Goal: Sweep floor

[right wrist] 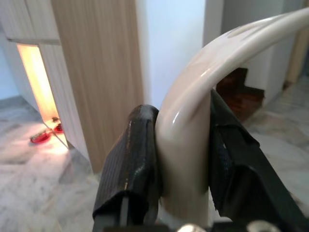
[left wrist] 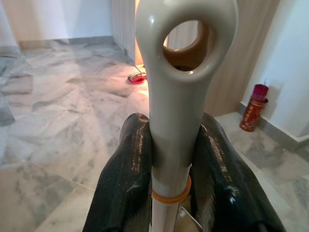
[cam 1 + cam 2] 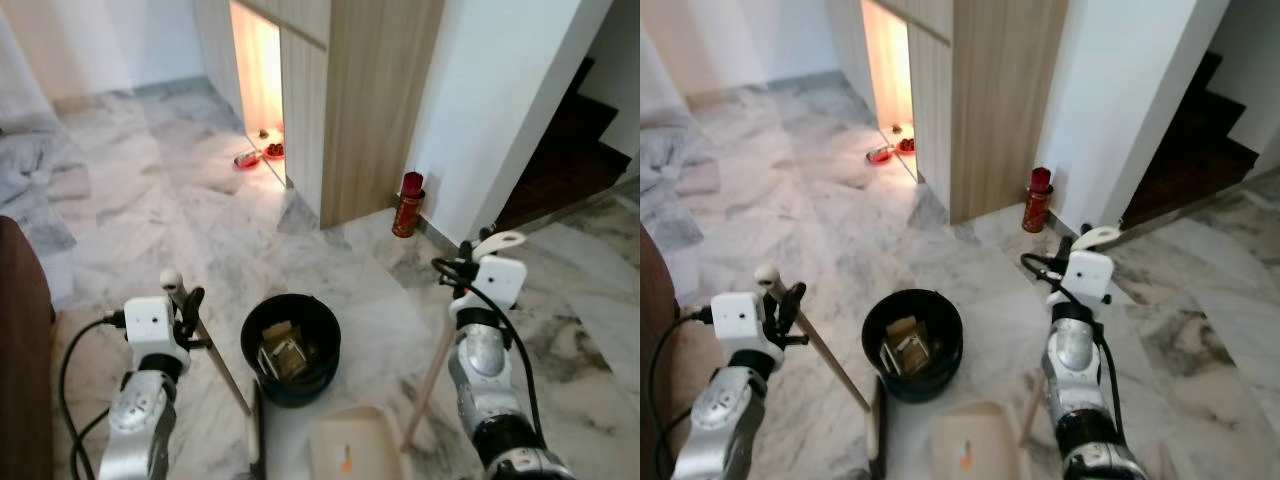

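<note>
Broom handle (image 3: 212,352) slants down across the marble floor (image 3: 150,230), its cream looped top clamped between the closed fingers of the left gripper (image 3: 186,306) at the left. Just right of it a black bin (image 3: 291,350) holds scraps, with the cream dustpan (image 3: 348,447) on the floor below it. Further right, the right gripper (image 3: 462,270) grips the dustpan's curved handle (image 3: 497,242). Beyond stands a red canister (image 3: 408,204) against the white wall.

Soft, even daylight on the marble floor (image 3: 330,270). Warm orange glow spills from the cabinet gap (image 3: 258,70) at upper centre. Stairwell (image 3: 570,150) upper right is dark. Wrist views blur close up.
</note>
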{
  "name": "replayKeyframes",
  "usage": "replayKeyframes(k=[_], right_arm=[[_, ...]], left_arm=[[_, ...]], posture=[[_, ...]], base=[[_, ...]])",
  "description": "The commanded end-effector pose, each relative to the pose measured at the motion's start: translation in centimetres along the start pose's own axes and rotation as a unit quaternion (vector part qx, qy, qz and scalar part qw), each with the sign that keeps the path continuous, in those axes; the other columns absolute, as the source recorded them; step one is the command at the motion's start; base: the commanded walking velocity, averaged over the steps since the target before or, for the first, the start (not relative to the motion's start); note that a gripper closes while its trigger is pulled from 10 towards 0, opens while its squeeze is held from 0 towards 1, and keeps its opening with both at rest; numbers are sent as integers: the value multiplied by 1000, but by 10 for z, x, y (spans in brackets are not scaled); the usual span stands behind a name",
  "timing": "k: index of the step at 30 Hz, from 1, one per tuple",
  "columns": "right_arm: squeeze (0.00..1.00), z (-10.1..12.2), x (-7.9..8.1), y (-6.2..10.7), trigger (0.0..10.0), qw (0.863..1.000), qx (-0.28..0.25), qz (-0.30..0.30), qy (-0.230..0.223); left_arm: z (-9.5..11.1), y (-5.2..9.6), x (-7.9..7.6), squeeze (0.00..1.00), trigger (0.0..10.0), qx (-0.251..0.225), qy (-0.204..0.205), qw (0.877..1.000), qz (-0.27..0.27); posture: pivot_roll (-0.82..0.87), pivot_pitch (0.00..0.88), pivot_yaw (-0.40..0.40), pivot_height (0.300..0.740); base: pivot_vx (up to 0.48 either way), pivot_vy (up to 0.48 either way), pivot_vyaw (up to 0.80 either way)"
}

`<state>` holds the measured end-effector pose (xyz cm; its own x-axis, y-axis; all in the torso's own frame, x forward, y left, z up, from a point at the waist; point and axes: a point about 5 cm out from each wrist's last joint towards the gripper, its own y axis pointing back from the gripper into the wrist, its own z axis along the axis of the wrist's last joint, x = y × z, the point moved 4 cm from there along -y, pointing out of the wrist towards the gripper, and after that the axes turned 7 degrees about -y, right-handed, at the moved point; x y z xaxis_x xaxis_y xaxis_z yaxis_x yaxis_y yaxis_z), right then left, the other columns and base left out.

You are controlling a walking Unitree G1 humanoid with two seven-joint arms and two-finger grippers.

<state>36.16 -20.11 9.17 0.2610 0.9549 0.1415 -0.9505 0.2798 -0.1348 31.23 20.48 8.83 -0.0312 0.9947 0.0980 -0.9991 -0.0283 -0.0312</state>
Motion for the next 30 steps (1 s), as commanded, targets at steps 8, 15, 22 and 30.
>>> replayKeyframes(k=[8,15,22,30], right_arm=[[0,8,5,-5,10000,1000,-16,7,-4],[0,6,7,-4,10000,1000,-12,10,-7],[0,3,6,-4,10000,1000,0,10,-9],[0,0,10,-4,10000,1000,8,16,-10]], left_arm=[[10,-4,2,0,10000,-17,-6,1000,-2],[7,-5,4,0,10000,-12,-16,1000,9],[6,-13,16,0,10000,-7,-14,999,39],[9,-18,12,0,10000,-13,-9,999,38]], posture=[[53,0,-28,740],[52,0,-28,740],[47,0,-31,740],[51,0,-37,740]], base=[[-273,0,0],[-232,0,0],[0,0,0],[0,0,-739]])
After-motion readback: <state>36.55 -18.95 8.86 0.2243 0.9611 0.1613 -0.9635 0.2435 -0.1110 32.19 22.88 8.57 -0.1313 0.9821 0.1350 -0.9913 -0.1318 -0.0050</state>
